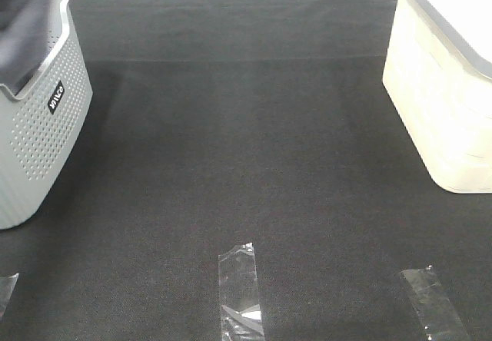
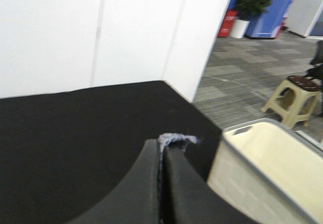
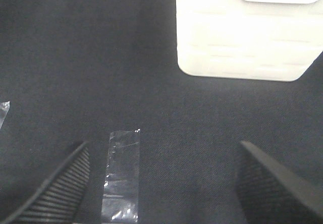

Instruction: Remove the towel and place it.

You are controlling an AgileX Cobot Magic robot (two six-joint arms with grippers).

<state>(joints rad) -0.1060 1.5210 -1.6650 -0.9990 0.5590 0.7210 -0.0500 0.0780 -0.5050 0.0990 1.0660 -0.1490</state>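
Note:
The grey towel (image 1: 21, 26) hangs at the far left of the exterior view, its lower part inside the grey perforated basket (image 1: 42, 141); its top runs out of frame. In the left wrist view my left gripper (image 2: 164, 147) is shut, with a small frayed fold of the grey towel (image 2: 176, 138) pinched at its tips, high above the black table. My right gripper (image 3: 161, 148) is open and empty, hovering over the table near a strip of clear tape (image 3: 122, 173). Neither gripper shows in the exterior view.
A cream storage bin (image 1: 442, 110) stands at the right edge of the table; it also shows in the left wrist view (image 2: 262, 168) and the right wrist view (image 3: 242, 37). Clear tape strips (image 1: 240, 287) (image 1: 432, 301) lie near the front. Black cloth covers the table (image 1: 246, 149).

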